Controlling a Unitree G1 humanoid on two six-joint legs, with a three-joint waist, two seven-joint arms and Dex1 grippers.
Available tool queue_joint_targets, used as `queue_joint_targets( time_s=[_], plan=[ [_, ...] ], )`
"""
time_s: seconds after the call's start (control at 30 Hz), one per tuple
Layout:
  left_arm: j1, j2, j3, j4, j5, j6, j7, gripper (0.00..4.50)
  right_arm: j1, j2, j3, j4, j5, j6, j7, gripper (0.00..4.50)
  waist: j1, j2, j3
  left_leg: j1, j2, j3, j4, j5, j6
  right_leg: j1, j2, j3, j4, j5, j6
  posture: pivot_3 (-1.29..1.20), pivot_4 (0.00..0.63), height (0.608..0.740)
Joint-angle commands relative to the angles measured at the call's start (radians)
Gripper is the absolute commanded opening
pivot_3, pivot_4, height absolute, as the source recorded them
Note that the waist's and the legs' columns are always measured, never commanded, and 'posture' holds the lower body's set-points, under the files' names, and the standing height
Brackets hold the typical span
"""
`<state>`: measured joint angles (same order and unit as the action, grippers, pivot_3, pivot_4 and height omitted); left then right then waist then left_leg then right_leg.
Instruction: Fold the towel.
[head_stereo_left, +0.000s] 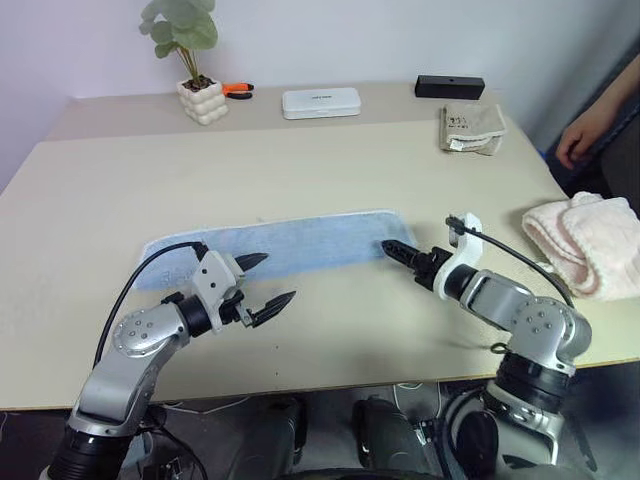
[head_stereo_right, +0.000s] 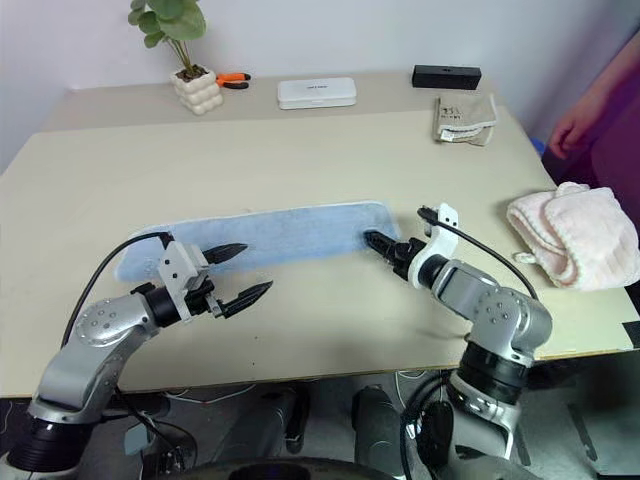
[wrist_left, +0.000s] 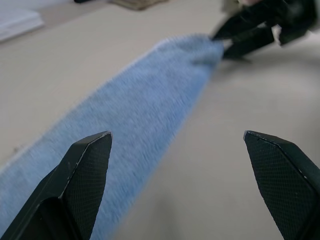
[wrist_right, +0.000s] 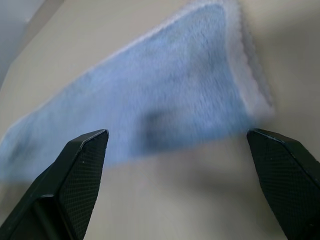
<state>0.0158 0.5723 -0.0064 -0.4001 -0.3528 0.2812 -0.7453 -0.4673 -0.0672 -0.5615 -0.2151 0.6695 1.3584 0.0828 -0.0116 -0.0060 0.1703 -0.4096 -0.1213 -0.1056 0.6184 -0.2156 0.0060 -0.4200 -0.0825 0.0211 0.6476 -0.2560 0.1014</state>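
Clearly the 2 arms are set up to take the towel (head_stereo_left: 290, 246) by its ends. The left gripper (head_stereo_left: 268, 284) hangs just in front of the towel's left part with its 2 black fingers spread wide, and nothing sits between them. The right gripper (head_stereo_left: 397, 250) points at the towel's right near corner, tips just beside the pale trim; its wrist view shows the fingers wide apart and empty too. I judge that a lengthwise fold is already made, since the cloth shows layers at its right end.

The towel lies stretched left to right across the near middle of the table (head_stereo_left: 300, 150), a long narrow strip of light blue terry with a whitish border round its right end. A darker smudge shows on the pile in the right wrist view. Well apart to the right sits a pink fluffy towel (head_stereo_left: 580, 240).
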Motion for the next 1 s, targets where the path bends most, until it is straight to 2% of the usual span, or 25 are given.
queue_joint_targets(
  time_s=[0.03,0.1,0.33,0.43,0.5,0.67,0.8,1.0],
  plan=[
    [0.024,0.011,0.014,-0.04,-0.012,0.002,-0.007,4.29,-0.088,0.048,-0.08,0.125,-0.028,-0.072,-0.12,4.24,-0.005,0.0,0.0,0.0,0.0,0.0,0.0,0.0,0.0,0.0,0.0,0.0,0.0,0.0,0.0,0.0,0.15,0.736],
    [0.039,0.008,0.014,-0.051,-0.006,0.001,0.002,4.29,-0.113,0.053,-0.102,0.166,-0.033,-0.097,-0.159,3.63,-0.004,0.0,0.0,0.001,0.0,0.0,0.0,0.0,0.0,0.0,0.0,0.0,0.0,0.0,-0.001,0.0,0.15,0.736],
    [0.069,-0.002,0.001,-0.069,0.003,-0.004,0.02,4.29,-0.119,0.033,-0.098,0.147,0.012,-0.106,-0.171,0.03,-0.002,0.001,0.0,0.001,0.0,0.0,0.0,0.0,0.0,0.0,0.0,0.0,0.0,0.0,-0.001,0.0,0.15,0.736],
    [0.072,-0.006,-0.002,-0.067,0.005,-0.005,0.022,4.29,-0.122,0.001,-0.107,0.12,0.038,-0.102,-0.161,0.03,-0.002,0.002,0.0,0.001,0.0,0.0,0.0,0.0,0.0,0.0,0.0,0.0,0.0,0.0,-0.001,0.0,0.15,0.736],
    [0.069,-0.002,-0.008,-0.058,0.015,-0.009,0.019,4.29,-0.112,-0.058,-0.097,0.082,0.051,-0.092,-0.131,0.03,0.0,0.003,0.001,0.001,0.0,0.0,0.0,0.0,0.0,0.0,0.0,0.0,0.0,0.0,-0.001,0.0,0.15,0.736],
    [0.02,-0.009,-0.038,-0.021,0.046,-0.013,0.015,4.29,-0.06,-0.319,-0.004,-0.005,0.043,-0.099,0.011,0.03,0.004,0.003,0.001,0.0,0.0,0.0,0.0,0.0,0.001,0.001,-0.001,-0.001,-0.002,0.0,0.0,0.0,0.15,0.736],
    [-0.009,-0.017,-0.056,-0.007,0.056,-0.009,0.014,4.29,-0.033,-0.44,0.158,-0.059,0.01,-0.171,0.122,0.03,-0.013,0.003,0.001,0.0,0.001,0.0,-0.001,0.0,0.001,0.001,0.0,-0.001,-0.002,0.0,-0.001,0.0,0.15,0.736],
    [-0.007,-0.025,-0.058,-0.002,0.07,-0.017,0.025,4.29,-0.056,-0.509,0.569,-0.203,-0.1,-0.336,0.311,0.03,-0.021,0.003,0.001,0.0,0.003,0.001,-0.003,0.0,0.001,0.0,0.001,-0.002,-0.002,-0.001,-0.001,0.0,0.15,0.736]
  ],
)
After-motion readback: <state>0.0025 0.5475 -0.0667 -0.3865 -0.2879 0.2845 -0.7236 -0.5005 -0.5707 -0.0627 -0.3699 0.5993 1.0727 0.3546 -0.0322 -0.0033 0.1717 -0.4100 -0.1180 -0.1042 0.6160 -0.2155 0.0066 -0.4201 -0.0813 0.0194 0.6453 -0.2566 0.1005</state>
